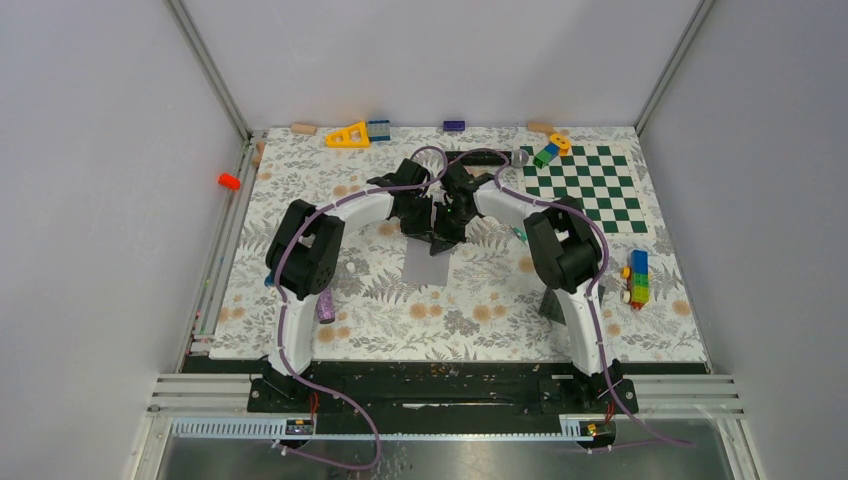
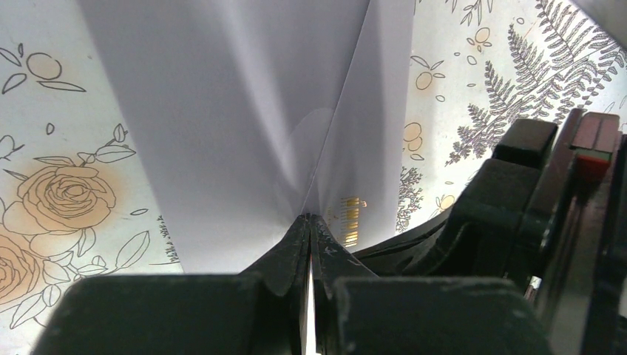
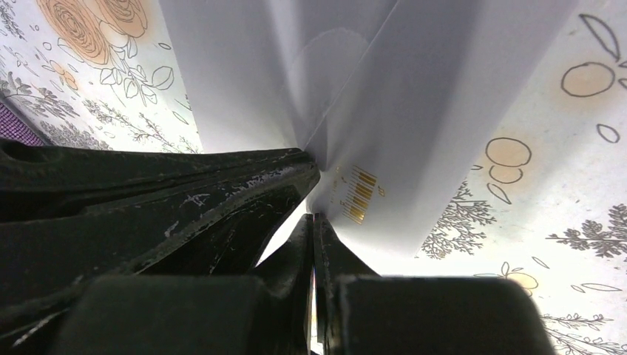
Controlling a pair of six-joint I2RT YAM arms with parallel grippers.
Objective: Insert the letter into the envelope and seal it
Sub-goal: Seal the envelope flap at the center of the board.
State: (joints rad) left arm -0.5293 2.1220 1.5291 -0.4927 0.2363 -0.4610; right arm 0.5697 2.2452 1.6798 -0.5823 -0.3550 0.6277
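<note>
Floral surface (image 1: 470, 330), grey walls round it. Both arms reach in to the middle, toward the far edge. Left tool (image 2: 310, 222) shut, its tips pressing on the grey envelope (image 1: 428, 262). Right tool (image 3: 313, 222) shut, its tips pressing on the envelope too, just beside the left. Envelope runs from the tips toward the near edge (whether its near end touches the surface, cannot tell). Small gold barcode (image 3: 356, 194) printed next to the tips. Checkerboard (image 1: 590, 187) at far right corner.
</note>
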